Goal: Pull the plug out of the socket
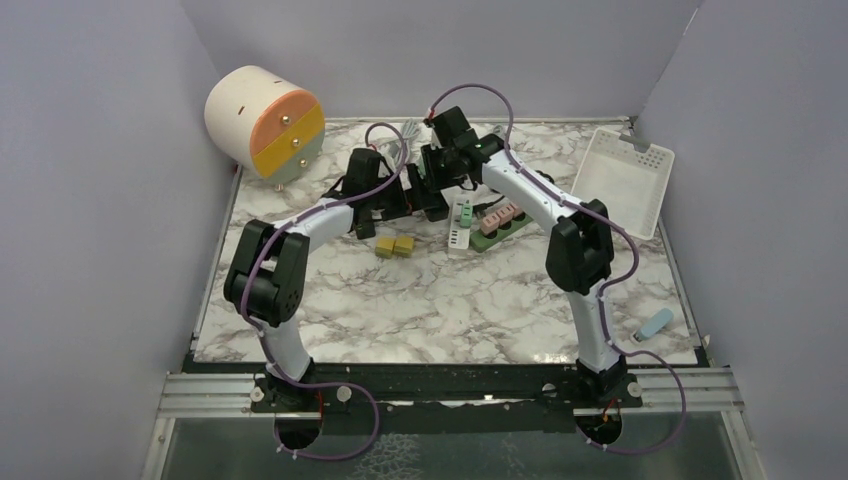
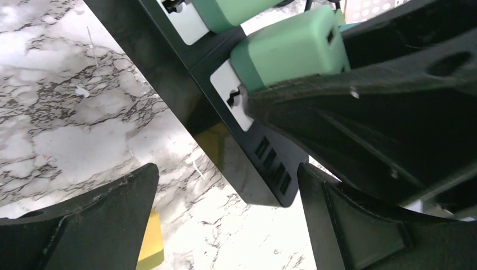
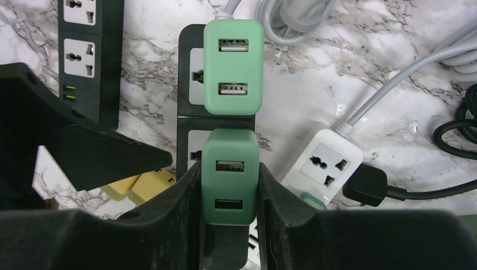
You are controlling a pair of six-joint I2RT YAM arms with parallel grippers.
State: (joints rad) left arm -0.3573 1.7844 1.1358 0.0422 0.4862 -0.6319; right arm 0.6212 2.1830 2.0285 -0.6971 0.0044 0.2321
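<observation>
plug: pale-green boxy plastic charger plug (image 3: 230, 169) is seated in the black power strip (image 3: 184, 121), at its last socket | right end effector (image 3: 229, 185) is clenched on its flat sides | left end effector (image 2: 228, 174) is spread wide around the strip's end | handling: judged light, rigid, smooth; best gripped low, pulled straight off

— What is closing the space in?
— Plain lavender walls (image 1: 100, 150) are rising on three sides.
— And underneath?
— A white, grey-veined marble surface (image 1: 450, 300) is lying flat under even light, with a metal rail (image 1: 200, 395) running along its near edge.
</observation>
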